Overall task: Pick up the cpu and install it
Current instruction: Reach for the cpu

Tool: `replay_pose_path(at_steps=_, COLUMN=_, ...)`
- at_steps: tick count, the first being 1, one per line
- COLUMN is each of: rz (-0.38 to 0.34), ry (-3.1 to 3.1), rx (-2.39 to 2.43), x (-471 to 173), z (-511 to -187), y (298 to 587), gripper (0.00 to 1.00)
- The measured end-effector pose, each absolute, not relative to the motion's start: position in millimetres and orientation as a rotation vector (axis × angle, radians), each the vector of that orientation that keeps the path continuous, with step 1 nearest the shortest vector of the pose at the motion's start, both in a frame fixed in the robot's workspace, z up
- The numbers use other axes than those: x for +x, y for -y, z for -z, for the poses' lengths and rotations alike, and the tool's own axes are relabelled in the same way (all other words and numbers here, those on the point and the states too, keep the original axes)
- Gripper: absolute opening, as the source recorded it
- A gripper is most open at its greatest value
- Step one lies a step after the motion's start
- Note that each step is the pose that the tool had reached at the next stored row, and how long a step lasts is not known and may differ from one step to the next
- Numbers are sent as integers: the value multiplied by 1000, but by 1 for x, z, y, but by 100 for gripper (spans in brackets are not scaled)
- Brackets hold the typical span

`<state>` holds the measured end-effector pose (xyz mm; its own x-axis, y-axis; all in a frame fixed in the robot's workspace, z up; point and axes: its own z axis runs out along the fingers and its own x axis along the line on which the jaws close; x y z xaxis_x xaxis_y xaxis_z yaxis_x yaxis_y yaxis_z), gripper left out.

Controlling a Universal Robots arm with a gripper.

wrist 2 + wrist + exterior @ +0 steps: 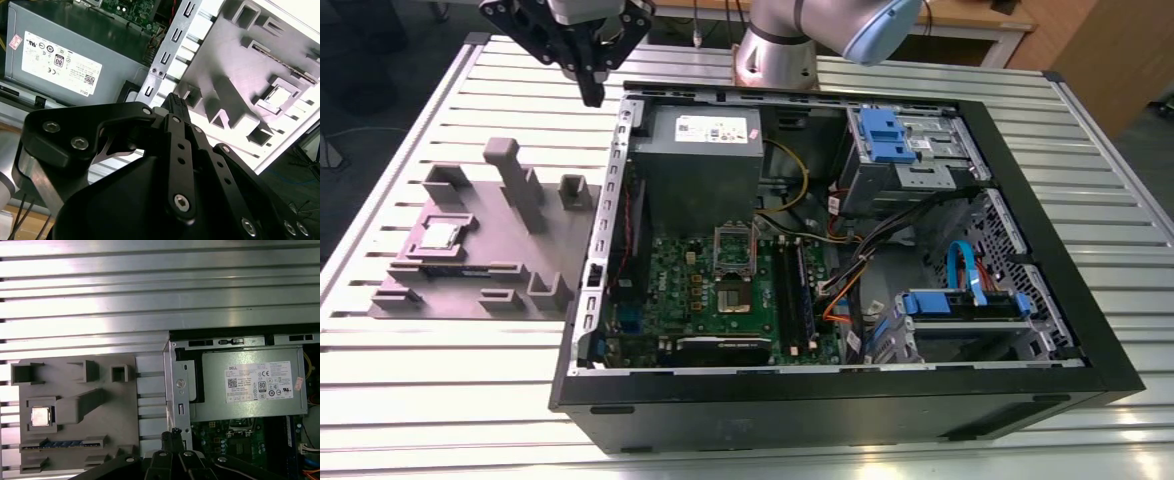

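My pincer (591, 92) hangs over the far left corner of the open computer case (1067, 370) as the exterior view shows it, above the slatted metal bench (454, 380) and just outside the case wall. Its two fingers are drawn together at the tips and have hold of nothing. In the first wrist view the joined tips (171, 437) sit over the case's metal edge, between the grey fixture block (100, 430) and the power supply (247, 390).

The cpu (440, 235) lies flat in a square pocket of that fixture block, on the exterior view's left of the case and well apart from the pincer. Its silvery top faces up, and in the first wrist view it (41, 416) catches the light brightly. Upright posts and small walls of the block stand around it, the tallest post (507, 175) on the far side.

Inside the case, the green motherboard (674, 270) lies flat on the floor of the housing, near side of the power supply. The socket (734, 295) on it sits about mid-board. Blue drive brackets (887, 135) stand at the exterior view's far right of the case.
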<state>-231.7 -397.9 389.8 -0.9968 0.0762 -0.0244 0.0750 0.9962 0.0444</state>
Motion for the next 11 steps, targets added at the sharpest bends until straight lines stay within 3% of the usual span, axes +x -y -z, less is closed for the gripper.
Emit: replay_pose_path(at_steps=11, rz=-68, ry=-3113, rx=118, x=-234, z=-390, y=398, gripper=10)
